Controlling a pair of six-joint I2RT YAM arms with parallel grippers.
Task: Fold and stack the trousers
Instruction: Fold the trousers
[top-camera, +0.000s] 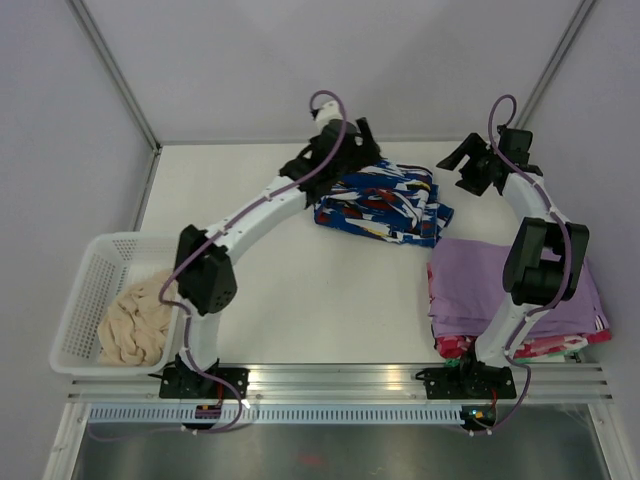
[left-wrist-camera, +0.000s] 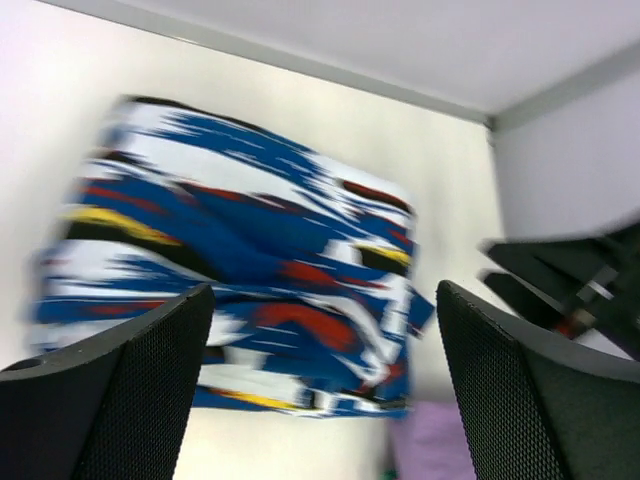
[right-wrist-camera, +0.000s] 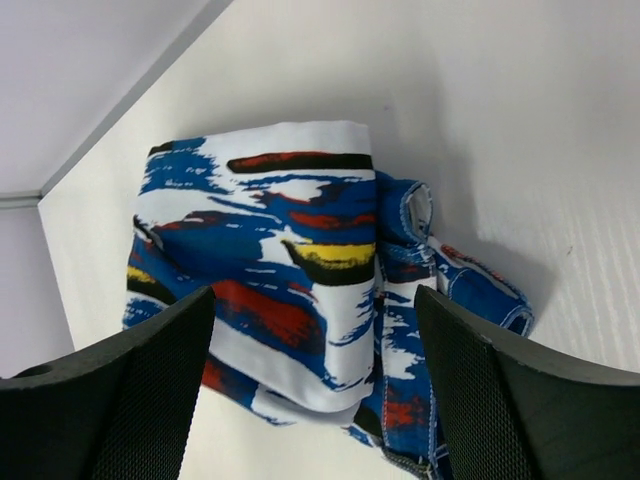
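Lying on the table (top-camera: 300, 290): one pair of trousers (top-camera: 385, 203), upper centre of the overhead frame, folded into a thick, rough rectangle.
Print: royal blue, white and black streaks with red and yellow flecks.
Fabric: thin; the top layer lies smooth, while stitched blue hems stick out unevenly at the lower right of the wad in the right wrist view.
Left gripper (top-camera: 345, 150): jaws spread wide with nothing between them; it sits at the upper left edge of the trousers, well above them.
Right gripper (top-camera: 470, 165): jaws wide apart, holding nothing; it is just right of the trousers and clear of them.
Basket (top-camera: 80, 290): one, white mesh, lower left of the overhead frame.
Cream bundle (top-camera: 135, 325): one, fluffy, inside the basket.
Lilac stack (top-camera: 470, 285): one pile of folded garments, lower right; the number of layers cannot be told.
Red-printed cloth (top-camera: 455, 345): one edge showing under the lilac stack.
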